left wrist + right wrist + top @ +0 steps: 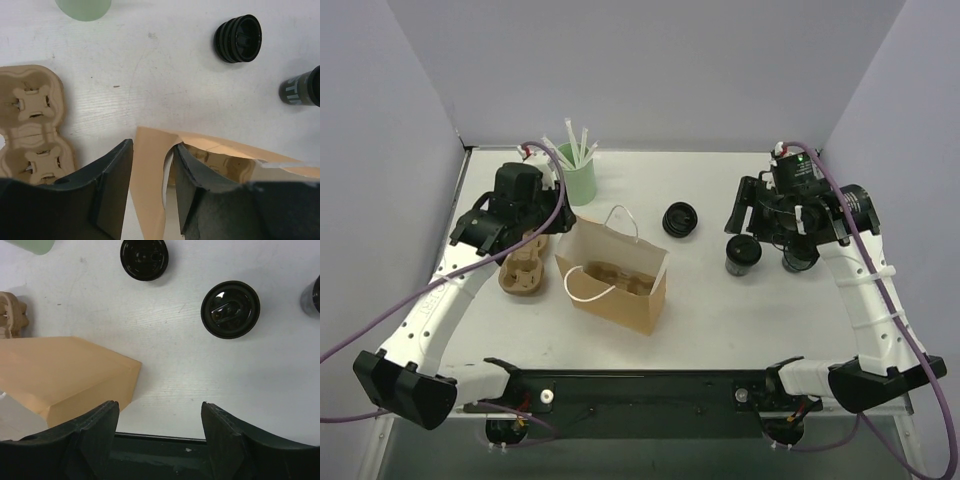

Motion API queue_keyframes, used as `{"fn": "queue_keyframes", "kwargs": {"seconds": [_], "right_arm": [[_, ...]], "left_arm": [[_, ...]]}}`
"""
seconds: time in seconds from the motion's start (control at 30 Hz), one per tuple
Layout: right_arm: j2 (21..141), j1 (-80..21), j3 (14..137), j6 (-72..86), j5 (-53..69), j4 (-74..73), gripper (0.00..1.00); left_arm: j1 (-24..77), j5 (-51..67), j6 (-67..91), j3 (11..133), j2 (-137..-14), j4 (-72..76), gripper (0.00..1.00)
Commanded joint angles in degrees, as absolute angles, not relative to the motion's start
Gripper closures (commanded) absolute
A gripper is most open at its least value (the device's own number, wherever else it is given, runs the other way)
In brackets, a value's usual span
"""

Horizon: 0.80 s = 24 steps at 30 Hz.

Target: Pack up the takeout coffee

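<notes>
A black takeout cup with its lid on point(743, 255) stands right of the open brown paper bag point(615, 280); from above it shows in the right wrist view point(230, 309). A second black cup point(798, 260) stands partly under the right arm. A black stack of lids point(680, 218) lies behind the bag. My right gripper point(760, 225) hovers over the cups, open and empty point(160, 407). My left gripper point(552, 240) is open, its jaws on either side of the bag's left rim point(152, 147), the paper wall point(150, 170) between them.
A brown pulp carrier point(520, 268) lies left of the bag, and another sits inside the bag point(620, 278). A mint-green cup of white straws point(578, 180) stands at the back. Grey walls close in the table on three sides.
</notes>
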<state>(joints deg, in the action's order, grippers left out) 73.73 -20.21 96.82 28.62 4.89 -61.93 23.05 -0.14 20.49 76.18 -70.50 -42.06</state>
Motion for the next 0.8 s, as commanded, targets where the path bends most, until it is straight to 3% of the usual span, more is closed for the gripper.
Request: {"fn": "queue_keyframes", "kwargs": {"seconds": [0.0,0.1,0.27,0.5,0.53,0.57,0.7,0.77], "right_arm": [[74.5,-19.7,96.7,31.8,-2.3,-64.7,0.30],[76.7,-18.4,98.4,29.3,-5.5,-64.0,0.27],[82.7,-15.3,100.2,25.6,-5.2,-62.4,0.26],[86.7,-10.0,95.0,19.7,2.6,-56.2,0.25],[87.2,-8.9,93.6,19.1,3.0,-55.6,0.25],[87.7,-8.5,92.9,18.5,3.1,-54.9,0.26],[91.3,-7.8,89.6,15.2,1.6,-52.5,0.25],[92.5,-7.8,88.2,13.5,1.7,-51.9,0.23]], "left_arm": [[22.8,2.9,17.2,75.4,-66.9,-39.7,0.52],[23.7,6.7,15.6,72.3,-64.1,-38.1,0.52],[25.8,2.7,10.4,71.7,-63.1,-41.9,0.51],[25.8,2.7,7.6,75.5,-66.3,-45.0,0.56],[25.8,3.6,7.5,75.9,-66.7,-45.7,0.62],[25.8,4.7,7.0,76.4,-67.2,-45.8,0.76],[26.0,9.0,9.0,75.6,-66.6,-45.4,1.00],[26.4,12.6,12.5,74.7,-66.1,-44.1,1.00]]}}
